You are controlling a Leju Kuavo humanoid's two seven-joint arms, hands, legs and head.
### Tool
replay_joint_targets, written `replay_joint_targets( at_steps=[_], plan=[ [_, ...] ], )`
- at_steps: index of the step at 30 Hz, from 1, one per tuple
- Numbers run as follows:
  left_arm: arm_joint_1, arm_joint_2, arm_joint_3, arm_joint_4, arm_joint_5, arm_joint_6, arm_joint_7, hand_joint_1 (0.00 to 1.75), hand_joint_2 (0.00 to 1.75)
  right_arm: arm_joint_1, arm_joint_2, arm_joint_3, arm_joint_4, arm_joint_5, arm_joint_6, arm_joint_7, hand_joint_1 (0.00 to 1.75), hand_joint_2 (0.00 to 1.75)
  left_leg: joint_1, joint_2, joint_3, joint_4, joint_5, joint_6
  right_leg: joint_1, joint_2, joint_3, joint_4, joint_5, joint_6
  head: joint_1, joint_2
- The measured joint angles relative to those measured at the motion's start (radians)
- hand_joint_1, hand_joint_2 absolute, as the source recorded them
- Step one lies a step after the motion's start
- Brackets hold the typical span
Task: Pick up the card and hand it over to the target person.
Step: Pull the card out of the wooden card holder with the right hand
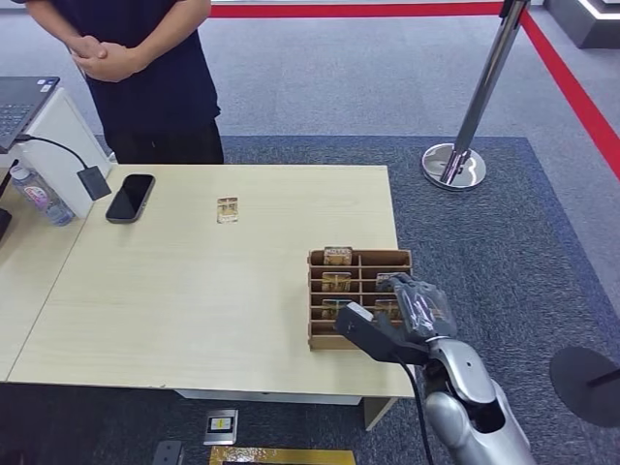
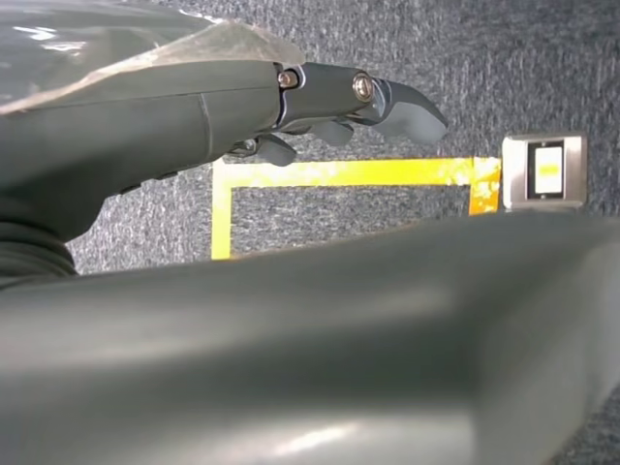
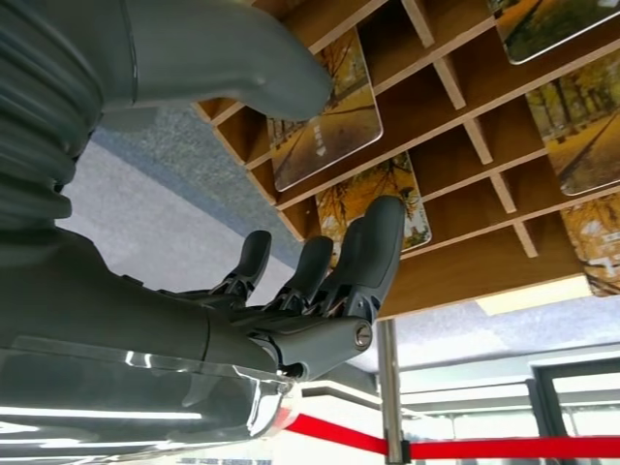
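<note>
A wooden card rack (image 1: pixel 316 341) stands at the table's right front, with several autumn-picture cards (image 1: pixel 338 256) in its slots. My right hand (image 1: pixel 410 315) hovers over the rack's near right part. In the right wrist view its fingers (image 3: pixel 365 252) reach close up to a card (image 3: pixel 344 199) in the rack (image 3: pixel 468 262), thumb apart, holding nothing. One card (image 1: pixel 228 210) lies flat on the table in front of the person (image 1: pixel 153 68), who stands at the far edge with hands clasped. My left hand (image 2: pixel 219 107) hangs over the floor, fingers straight, with nothing in it.
A black phone (image 1: pixel 130 198), a bottle (image 1: pixel 40 197) and a laptop (image 1: pixel 22 102) sit at the table's far left. A stanchion base (image 1: pixel 453 165) stands beyond the right corner. On the floor lie yellow tape (image 2: pixel 344 172) and a small device (image 1: pixel 221 424).
</note>
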Motion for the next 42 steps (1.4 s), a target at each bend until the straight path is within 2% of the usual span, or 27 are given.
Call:
replay_joint_targets(
  at_steps=[30,31,36,42],
  plan=[
    [-0.004,-0.017,0.043,0.020,-0.022,-0.010,-0.014,0.00,0.00,-0.026,0.016,-0.023,0.083,0.041,-0.008,0.023,0.81,1.75,0.000,0.001,0.002,0.000,-0.001,0.001,0.000,0.000,0.001,0.000,-0.001,-0.001,0.000,0.000],
    [-0.004,-0.018,0.044,0.022,-0.022,-0.011,-0.016,0.00,0.00,-0.026,0.017,-0.024,0.083,0.043,-0.009,0.023,0.83,1.75,0.000,0.001,0.001,0.000,-0.001,0.001,0.000,0.000,0.001,0.000,-0.001,-0.001,0.000,0.000],
    [-0.007,-0.019,0.047,0.028,-0.022,-0.012,-0.019,0.00,0.00,-0.024,0.018,-0.025,0.086,0.047,-0.011,0.022,1.23,1.75,0.000,0.000,0.000,0.000,0.000,0.000,0.000,0.000,0.000,0.000,0.000,0.000,0.000,0.000],
    [-0.012,-0.022,0.053,0.041,-0.020,-0.014,-0.029,0.00,0.00,-0.023,0.021,-0.025,0.083,0.055,-0.017,0.019,1.59,1.75,0.000,0.000,0.000,0.000,0.000,0.000,0.000,0.000,0.000,0.000,0.000,0.000,0.000,0.000]
  ],
)
